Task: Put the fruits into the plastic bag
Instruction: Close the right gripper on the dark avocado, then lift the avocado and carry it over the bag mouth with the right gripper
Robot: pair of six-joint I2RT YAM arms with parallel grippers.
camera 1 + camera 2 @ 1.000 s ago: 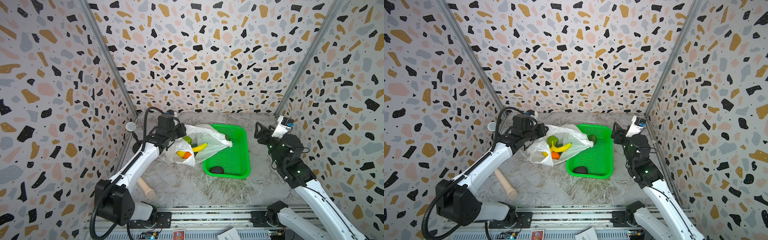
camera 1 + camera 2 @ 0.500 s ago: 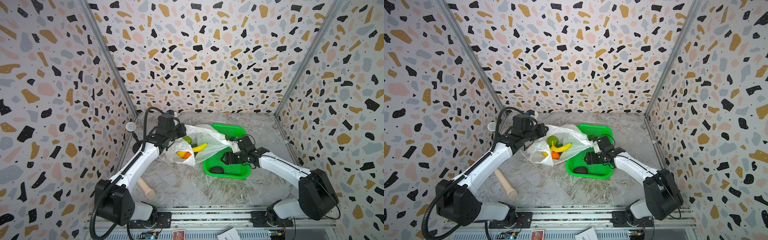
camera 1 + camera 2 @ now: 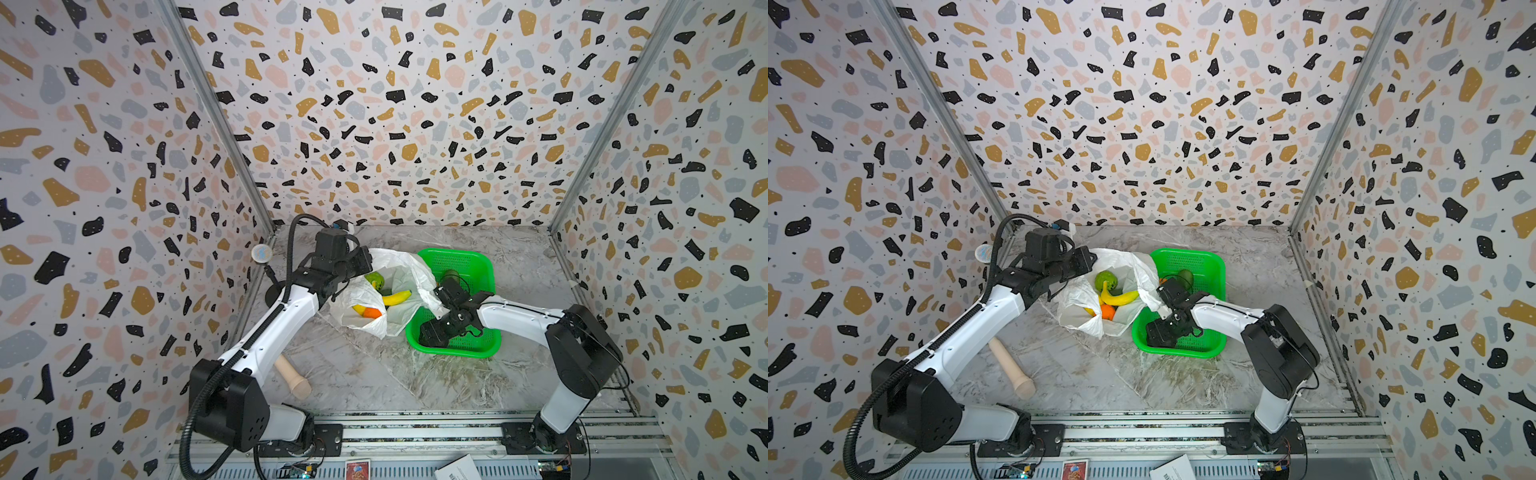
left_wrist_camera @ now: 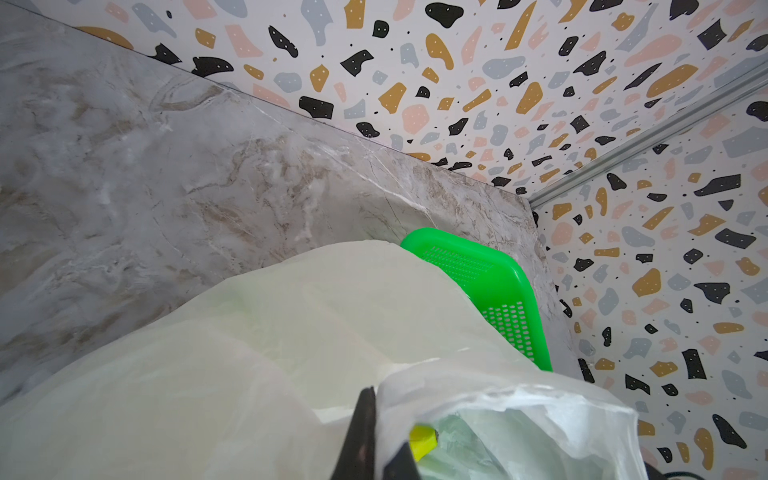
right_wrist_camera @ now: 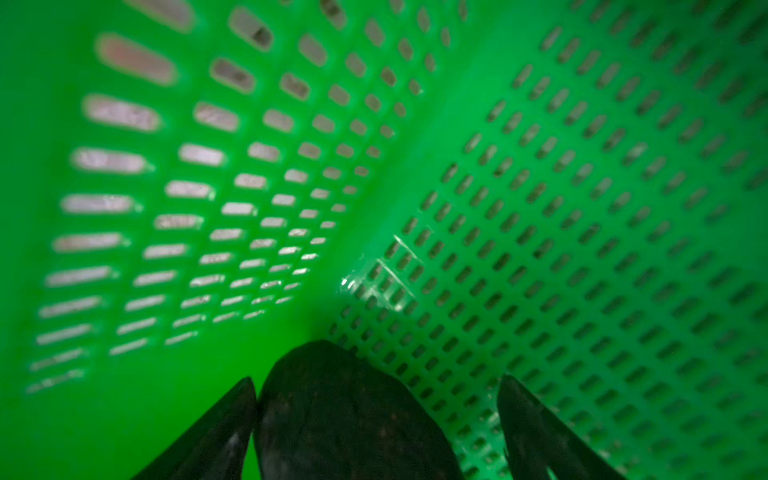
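Note:
The white plastic bag [image 3: 409, 266] lies open beside the green basket [image 3: 457, 253]. Inside the bag I see a light green bumpy fruit [image 3: 374, 279], a banana [image 3: 397, 297], an orange [image 3: 372, 312] and a lemon [image 3: 359, 308]. My left gripper [image 3: 361, 262] is shut on the bag's far rim, and the film is pinched between its fingers [image 4: 368, 415]. My right gripper [image 3: 432, 334] reaches down into the basket's near left corner. It stands open around a blackish avocado [image 5: 345, 415]; one finger touches the avocado and the other stands apart. A dark green avocado [image 3: 1185, 276] lies at the basket's far end.
A beige peg [image 3: 293, 374] lies on the marble floor near the left arm's base. A blue toy microphone [image 3: 262, 252] stands by the left wall. Patterned walls close in the left, back and right sides. The bag's edge drapes over the basket's left rim.
My right arm swung from the right wall into the basket and came down over the blackish avocado, with its jaws widening. The left gripper has not moved, but the bag's right edge has shifted left.

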